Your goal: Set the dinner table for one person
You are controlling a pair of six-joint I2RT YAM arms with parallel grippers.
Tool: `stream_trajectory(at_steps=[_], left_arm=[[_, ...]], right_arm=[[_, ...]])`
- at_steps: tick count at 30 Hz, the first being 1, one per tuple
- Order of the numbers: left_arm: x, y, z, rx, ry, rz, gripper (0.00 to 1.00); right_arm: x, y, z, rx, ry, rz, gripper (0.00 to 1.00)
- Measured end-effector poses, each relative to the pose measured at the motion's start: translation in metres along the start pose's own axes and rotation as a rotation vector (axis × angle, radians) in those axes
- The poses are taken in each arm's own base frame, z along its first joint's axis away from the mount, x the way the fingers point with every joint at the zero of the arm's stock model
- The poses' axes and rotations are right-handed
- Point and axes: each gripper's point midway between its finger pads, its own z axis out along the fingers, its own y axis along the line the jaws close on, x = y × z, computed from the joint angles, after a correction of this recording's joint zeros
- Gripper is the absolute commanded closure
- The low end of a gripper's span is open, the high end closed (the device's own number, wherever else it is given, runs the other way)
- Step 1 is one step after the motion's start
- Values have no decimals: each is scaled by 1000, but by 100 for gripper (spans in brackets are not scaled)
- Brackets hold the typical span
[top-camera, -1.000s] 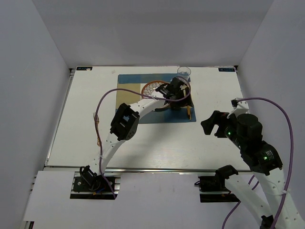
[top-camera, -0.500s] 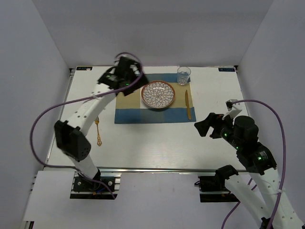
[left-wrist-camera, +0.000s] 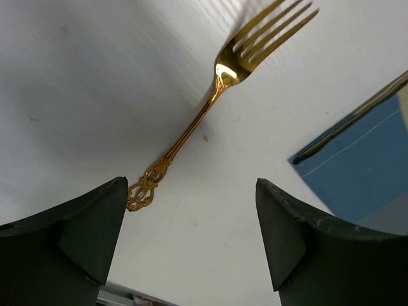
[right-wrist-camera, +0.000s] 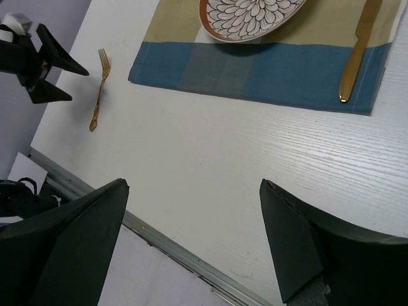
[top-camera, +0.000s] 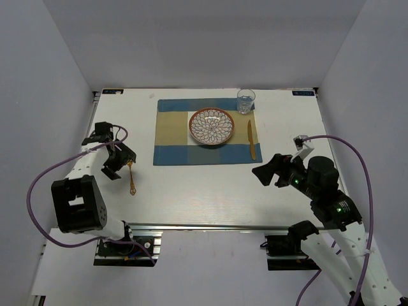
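Note:
The white dinner table [top-camera: 210, 185] carries a blue-and-beige placemat [top-camera: 171, 137]. On the mat sit a flower-patterned plate [top-camera: 211, 126], a gold knife [top-camera: 251, 140] to the plate's right, and a glass [top-camera: 245, 101] at the back corner. A gold fork [top-camera: 131, 177] lies on the bare table left of the mat. My left gripper [top-camera: 120, 163] hangs open just beside the fork's tines. In the left wrist view the fork [left-wrist-camera: 204, 115] lies ahead of the open left gripper [left-wrist-camera: 191, 236]. My right gripper [top-camera: 268, 171] stands open above the table's right half, holding nothing.
The table's metal front edge [right-wrist-camera: 159, 245] runs below the right gripper [right-wrist-camera: 194, 236]. In the right wrist view the placemat [right-wrist-camera: 255, 73], plate [right-wrist-camera: 252, 13], knife [right-wrist-camera: 357, 57] and fork [right-wrist-camera: 99, 89] show. Grey walls close in three sides.
My left arm has swung from above the plate and knife, past the mat's back left corner, down to the fork at the table's left. The right gripper has edged left.

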Motion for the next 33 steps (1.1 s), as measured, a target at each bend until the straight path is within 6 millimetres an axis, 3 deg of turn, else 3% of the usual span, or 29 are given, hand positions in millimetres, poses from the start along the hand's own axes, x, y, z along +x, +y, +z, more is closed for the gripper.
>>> stream_trajectory(at_steps=[4, 18, 22, 23, 24, 33], left_arm=[[11, 4, 17, 8, 61, 28, 15], [16, 12, 58, -38, 141, 2, 27], [16, 13, 60, -45, 146, -12, 43], [16, 14, 60, -47, 148, -13, 55], [16, 14, 61, -48, 149, -16, 57], [15, 13, 63, -74, 176, -18, 56]], right_arm=[[2, 4, 3, -24, 6, 14, 11], [-2, 11, 8, -71, -16, 35, 11], [-3, 12, 6, -75, -26, 46, 11], [-3, 13, 6, -76, -30, 49, 11], [-3, 13, 5, -76, -35, 50, 11], [-8, 14, 0, -77, -75, 65, 11]])
